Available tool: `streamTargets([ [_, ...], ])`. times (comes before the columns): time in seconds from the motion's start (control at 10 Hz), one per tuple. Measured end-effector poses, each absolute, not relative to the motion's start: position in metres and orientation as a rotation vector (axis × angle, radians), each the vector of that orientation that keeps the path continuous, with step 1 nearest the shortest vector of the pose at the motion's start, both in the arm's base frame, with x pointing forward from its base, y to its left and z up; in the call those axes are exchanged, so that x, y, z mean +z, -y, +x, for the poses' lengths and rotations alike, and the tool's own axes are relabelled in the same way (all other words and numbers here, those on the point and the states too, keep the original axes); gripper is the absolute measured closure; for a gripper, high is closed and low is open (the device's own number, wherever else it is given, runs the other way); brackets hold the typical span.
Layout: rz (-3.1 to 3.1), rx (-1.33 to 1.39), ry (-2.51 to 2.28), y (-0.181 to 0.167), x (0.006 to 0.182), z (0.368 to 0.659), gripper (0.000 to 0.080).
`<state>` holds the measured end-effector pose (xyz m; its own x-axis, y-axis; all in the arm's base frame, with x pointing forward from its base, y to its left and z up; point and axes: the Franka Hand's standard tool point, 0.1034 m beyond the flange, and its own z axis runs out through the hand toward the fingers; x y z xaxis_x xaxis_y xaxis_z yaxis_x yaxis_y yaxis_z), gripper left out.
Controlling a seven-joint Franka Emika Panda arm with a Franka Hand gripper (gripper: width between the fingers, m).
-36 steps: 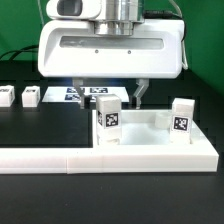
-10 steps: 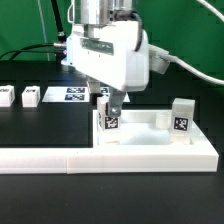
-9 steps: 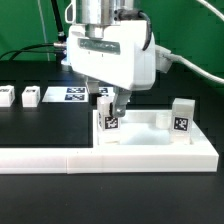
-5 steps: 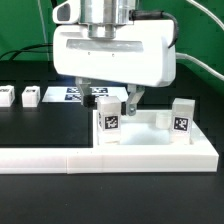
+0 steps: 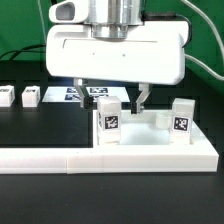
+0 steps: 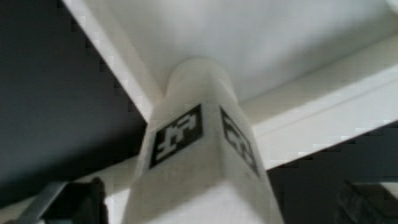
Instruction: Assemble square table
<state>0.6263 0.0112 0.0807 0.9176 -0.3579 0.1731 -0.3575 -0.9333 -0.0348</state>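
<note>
The square table's white tabletop (image 5: 150,142) lies upside down with its raised rim up. Two white tagged legs stand upright in its corners, one on the exterior view's left (image 5: 108,115) and one on the exterior view's right (image 5: 181,117). My gripper (image 5: 113,100) hangs over the left leg, open, with a finger on each side and a gap to the leg on both. In the wrist view that leg (image 6: 192,150) rises straight toward the camera from the tabletop (image 6: 311,40). The dark fingertips (image 6: 64,203) stand well clear of it.
Two loose white legs (image 5: 5,97) (image 5: 31,97) lie on the black table at the exterior view's left. The marker board (image 5: 72,93) lies behind the gripper. The long white L-shaped border bar (image 5: 60,158) runs along the front and holds the tabletop.
The hand has turned about its vertical axis until it faces the camera broadside. Its fingers have stayed open around the left leg. The leg has stayed upright in its corner.
</note>
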Motion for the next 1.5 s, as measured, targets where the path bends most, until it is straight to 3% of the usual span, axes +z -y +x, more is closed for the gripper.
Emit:
streamTargets([
  [0.7, -3.172, -0.283, 0.038, -0.005, 0.079, 0.625, 0.015],
  [0.8, -3.172, -0.285, 0.03, -0.002, 0.08, 0.626, 0.0267],
  [0.9, -3.171, -0.286, 0.026, -0.003, 0.08, 0.626, 0.0434],
  [1.0, -3.171, -0.286, 0.025, -0.003, 0.08, 0.626, 0.0434],
  [1.1, -3.171, -0.286, 0.022, -0.002, 0.08, 0.626, 0.0509],
  [1.5, -3.148, -0.31, -0.232, -0.001, 0.078, 0.626, 0.0509],
])
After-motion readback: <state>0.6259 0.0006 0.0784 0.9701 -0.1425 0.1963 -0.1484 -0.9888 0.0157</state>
